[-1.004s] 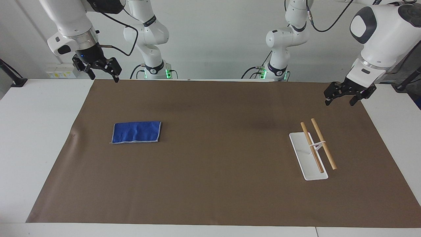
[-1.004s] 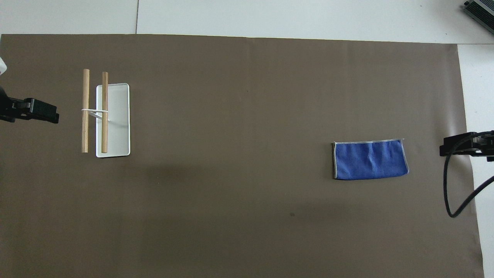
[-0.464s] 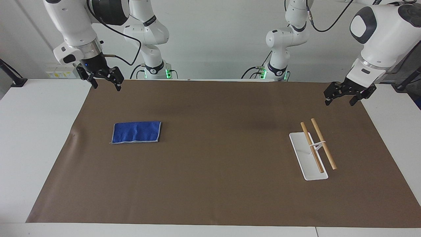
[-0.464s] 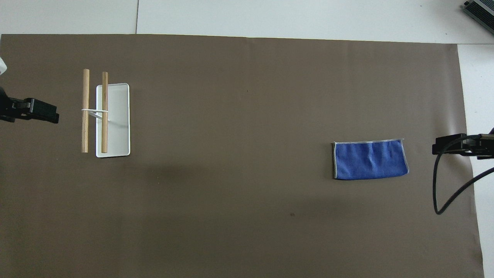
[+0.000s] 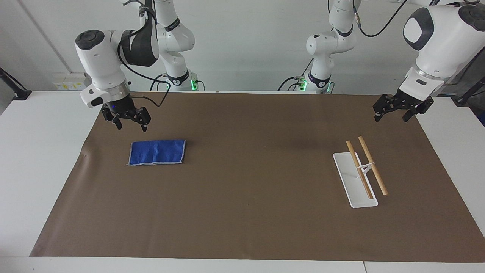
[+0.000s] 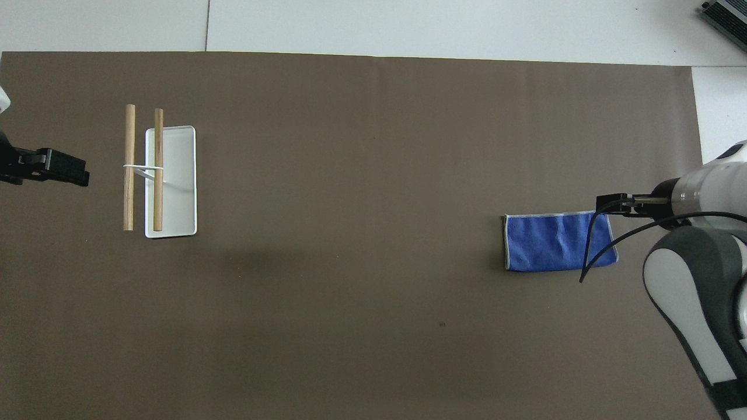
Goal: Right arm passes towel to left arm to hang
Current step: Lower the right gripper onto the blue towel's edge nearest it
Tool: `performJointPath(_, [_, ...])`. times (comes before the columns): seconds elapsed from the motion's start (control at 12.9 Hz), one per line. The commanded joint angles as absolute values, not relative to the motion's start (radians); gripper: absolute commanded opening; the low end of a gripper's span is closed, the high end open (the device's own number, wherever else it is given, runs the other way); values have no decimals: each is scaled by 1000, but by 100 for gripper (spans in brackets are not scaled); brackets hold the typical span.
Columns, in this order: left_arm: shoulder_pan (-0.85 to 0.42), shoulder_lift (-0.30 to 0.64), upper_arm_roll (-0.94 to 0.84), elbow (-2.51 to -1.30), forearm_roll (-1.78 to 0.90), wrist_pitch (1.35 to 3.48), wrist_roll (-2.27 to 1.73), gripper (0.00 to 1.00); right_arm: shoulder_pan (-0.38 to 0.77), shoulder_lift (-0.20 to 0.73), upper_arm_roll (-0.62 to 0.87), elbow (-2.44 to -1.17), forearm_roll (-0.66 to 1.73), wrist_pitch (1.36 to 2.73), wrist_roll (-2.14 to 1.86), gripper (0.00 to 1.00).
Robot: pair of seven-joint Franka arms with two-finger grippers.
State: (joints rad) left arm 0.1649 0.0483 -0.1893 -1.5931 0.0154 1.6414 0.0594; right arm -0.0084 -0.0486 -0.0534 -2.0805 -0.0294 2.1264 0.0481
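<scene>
Blue towel (image 5: 157, 152) lies flat; facing view shows right pincer (image 5: 130, 124) spread above it (left pincer (image 5: 392, 113) spread).

Right tool (image 5: 131, 124) now lower and closer to the towel (image 5: 157, 152), above its corner.

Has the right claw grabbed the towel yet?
No: the right claw hangs open in the air over the mat, and the towel lies flat and untouched on it.

- No text, label, brand, number or sign is readable anywhere in either view.
- The arm joints bear small dark markings, too small to read.
</scene>
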Motion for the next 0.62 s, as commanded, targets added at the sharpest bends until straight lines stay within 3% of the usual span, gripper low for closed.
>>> performJointPath(0.0, [167, 21, -184, -1618, 5, 1635, 64, 100, -25, 32, -48, -2124, -18, 2254, 17, 100])
performJointPath(0.39, [167, 21, -184, -1618, 5, 1635, 64, 100, -41, 75, -48, -2288, -17, 2466, -15, 100])
performJointPath(0.54, [167, 21, -184, -1618, 5, 1635, 64, 100, -48, 75, -48, -2318, -14, 2477, -43, 100])
